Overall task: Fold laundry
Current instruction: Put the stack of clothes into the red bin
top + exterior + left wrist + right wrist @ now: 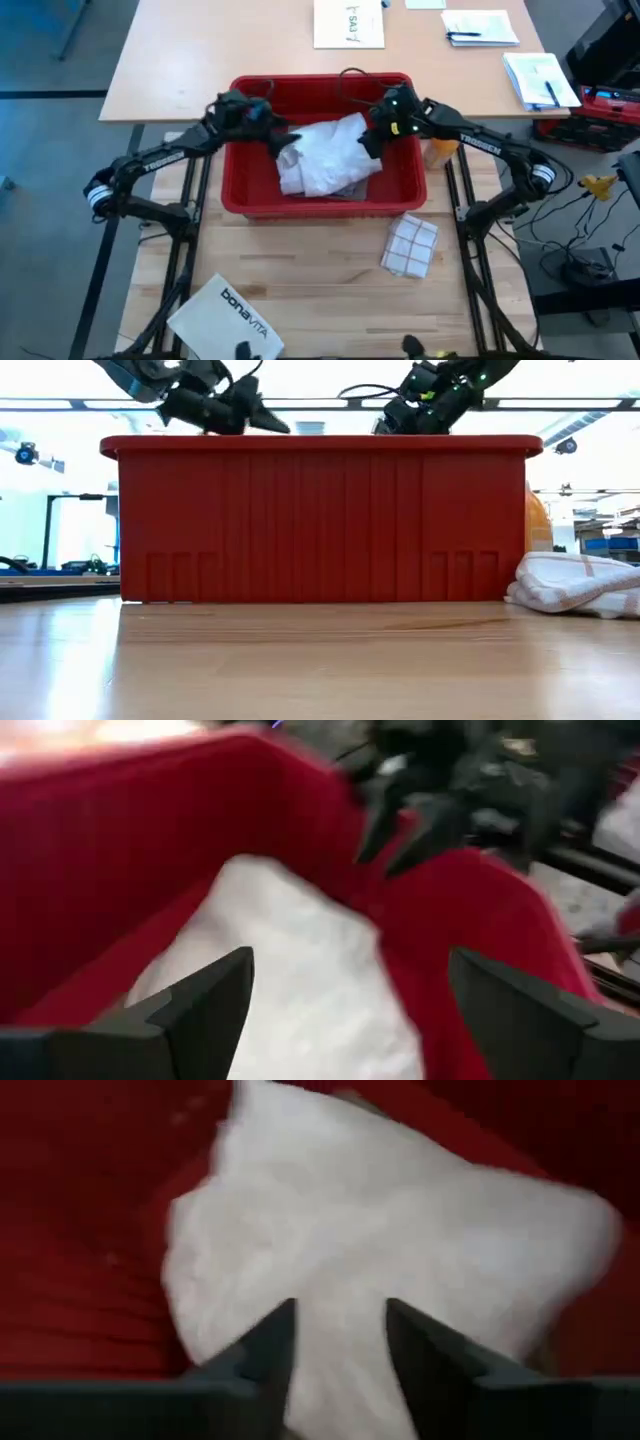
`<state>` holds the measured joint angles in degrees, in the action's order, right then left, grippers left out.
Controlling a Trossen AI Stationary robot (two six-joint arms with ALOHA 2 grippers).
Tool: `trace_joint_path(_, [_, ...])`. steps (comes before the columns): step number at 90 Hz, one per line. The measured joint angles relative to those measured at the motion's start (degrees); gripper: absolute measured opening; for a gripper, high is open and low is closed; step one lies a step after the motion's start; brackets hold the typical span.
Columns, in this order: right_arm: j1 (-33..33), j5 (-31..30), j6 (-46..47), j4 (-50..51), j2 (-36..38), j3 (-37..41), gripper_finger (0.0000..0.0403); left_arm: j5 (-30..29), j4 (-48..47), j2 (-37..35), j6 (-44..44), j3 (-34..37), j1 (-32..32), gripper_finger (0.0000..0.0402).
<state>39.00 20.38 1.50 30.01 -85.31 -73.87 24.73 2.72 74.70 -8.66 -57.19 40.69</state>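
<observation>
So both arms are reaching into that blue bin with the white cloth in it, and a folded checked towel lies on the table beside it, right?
Nearly. The bin is red, not blue, as the high view shows. The rest holds: the left gripper and the right gripper are over the white cloth inside it, and the folded checked towel lies on the table beside it.

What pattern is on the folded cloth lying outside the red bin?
White with thin reddish-brown checks; the folded cloth shows best in the high view.

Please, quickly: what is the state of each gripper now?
Left gripper: open, holding nothing, over the red bin.
Right gripper: partly open, holding nothing, over the white garment.
</observation>
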Motion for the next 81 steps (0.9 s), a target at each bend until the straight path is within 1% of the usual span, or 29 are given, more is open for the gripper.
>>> trace_joint_path(6, [-0.30, 2.26, -2.92, -1.41, -1.40, 0.00, 0.0036, -0.51, 3.38, 2.49, 1.74, 0.00, -0.57, 0.0313])
trace_joint_path(9, [-0.44, 2.57, -3.62, -2.41, -2.26, 0.00, 0.0019, -0.97, 4.71, 4.18, 2.50, -0.04, -0.77, 0.0312])
trace_joint_path(14, [-0.74, 2.58, -3.94, -3.17, -3.83, 0.00, 0.0014, -1.26, 4.70, 6.98, 3.31, -0.15, -1.40, 0.0303])
trace_joint_path(19, [-1.07, 2.53, -4.63, -3.43, -5.54, 0.02, 0.0019, -1.07, 4.46, 10.04, 3.67, -0.72, -2.33, 0.0275])
trace_joint_path(26, [-1.64, 2.53, -6.10, -3.89, -7.83, 0.04, 0.0015, -0.46, 4.30, 13.76, 4.28, -1.12, -2.93, 0.0209])
trace_joint_path(33, [-2.17, 2.57, -7.57, -4.03, -10.43, 0.03, 0.0004, -1.57, 4.11, 17.27, 4.85, -1.93, -3.00, 0.0125])
trace_joint_path(39, [-2.76, 2.55, -8.24, -3.97, -12.87, 0.04, 0.0003, -4.26, 1.38, 19.51, 4.89, -2.96, -3.08, 0.0051])
trace_joint_path(43, [-2.91, 2.26, -8.32, -3.89, -14.25, 0.06, 0.0003, -7.91, -1.38, 20.63, 4.86, -3.83, -3.18, 0.0021])
trace_joint_path(49, [-3.12, 0.48, -7.27, -3.66, -16.05, 0.07, 0.0001, -13.16, -4.88, 22.14, 5.93, -5.04, -3.27, 0.0016])
trace_joint_path(54, [-3.12, -0.72, -6.54, -3.21, -17.37, 0.07, 0.0001, -15.17, -7.33, 23.44, 8.04, -5.64, -3.14, 0.0022])
trace_joint_path(60, [-3.12, -1.71, -5.59, -3.13, -18.57, 0.07, 0.0001, -16.23, -9.65, 24.98, 9.79, -6.21, -3.02, 0.0025])
trace_joint_path(68, [-3.15, -2.03, -5.40, -3.18, -19.63, 0.03, 0.0001, -16.45, -11.87, 26.13, 9.25, -7.23, -3.04, 0.0025])
trace_joint_path(75, [-3.14, -2.15, -3.87, -3.03, -19.72, 0.02, 0.0002, -15.39, -12.85, 26.10, 8.52, -7.99, -2.91, 0.0025])
trace_joint_path(81, [-3.13, -1.84, -2.99, -3.19, -18.41, 0.09, 0.0001, -15.22, -13.55, 25.13, 8.44, -8.82, -2.95, 0.0025])
